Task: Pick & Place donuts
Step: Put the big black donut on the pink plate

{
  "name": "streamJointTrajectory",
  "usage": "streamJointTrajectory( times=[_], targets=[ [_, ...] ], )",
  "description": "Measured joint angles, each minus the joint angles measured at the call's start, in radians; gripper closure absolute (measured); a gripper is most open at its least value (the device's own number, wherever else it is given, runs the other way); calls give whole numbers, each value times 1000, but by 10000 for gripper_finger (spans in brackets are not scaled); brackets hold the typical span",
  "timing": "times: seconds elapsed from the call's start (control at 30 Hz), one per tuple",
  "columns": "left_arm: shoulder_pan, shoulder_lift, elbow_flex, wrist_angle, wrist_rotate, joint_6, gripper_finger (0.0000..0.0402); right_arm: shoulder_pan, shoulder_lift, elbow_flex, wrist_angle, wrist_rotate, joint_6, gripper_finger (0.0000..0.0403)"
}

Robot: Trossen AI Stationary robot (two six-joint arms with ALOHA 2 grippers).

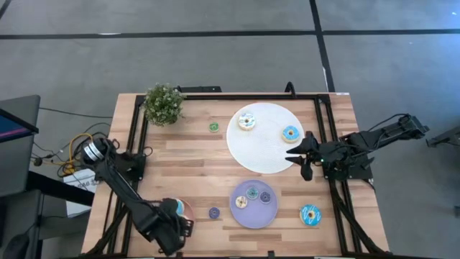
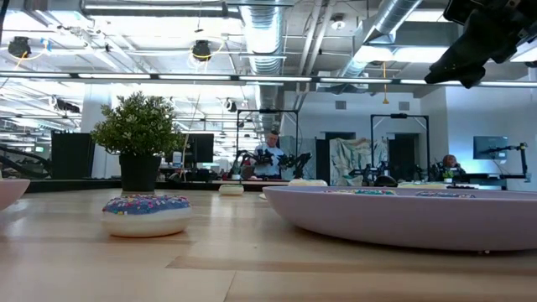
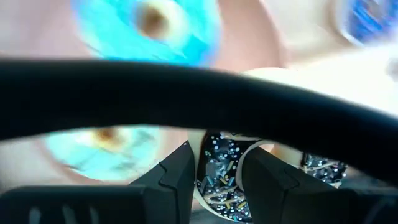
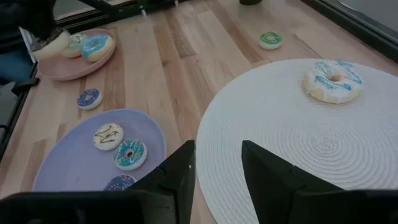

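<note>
My left gripper [image 3: 221,158] hangs over the pink plate [image 4: 71,70] at the table's near left, pointing down, shut on a cream donut with dark sprinkled icing [image 3: 217,183]. Two blue-iced donuts [image 3: 149,25] lie on that plate below it. My right gripper [image 4: 217,162] waits open and empty above the right edge of the round white mat [image 1: 262,147]. Two iced donuts [image 1: 246,121] [image 1: 290,133] rest on the mat. The purple plate [image 1: 254,216] carries three tiny donuts. My left gripper comes at the dark-iced donut from above, fingers pointing down. One side of the ring [image 3: 214,168] sits between the two fingers; more of the icing [image 3: 323,168] shows beyond one finger [image 3: 267,180], which seems to stand in the hole. The donut is lifted clear of the pink plate.
A tiny green donut [image 1: 213,127] lies left of the mat. A tiny purple one [image 1: 214,213] sits between the two plates, and a blue one [image 1: 310,214] lies right of the purple plate. A potted plant [image 1: 163,104] stands at the far left.
</note>
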Motion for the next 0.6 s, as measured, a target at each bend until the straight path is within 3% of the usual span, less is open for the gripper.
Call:
streamJointTrajectory(
  times=[0.13, 0.6],
  targets=[
    [-1, 10, -32, 113, -22, -17, 294, 0, 0, 0, 0, 0, 0, 282],
    [-3, 81, -34, 110, 33, -59, 294, 0, 0, 0, 0, 1, -2, 282]
  ],
)
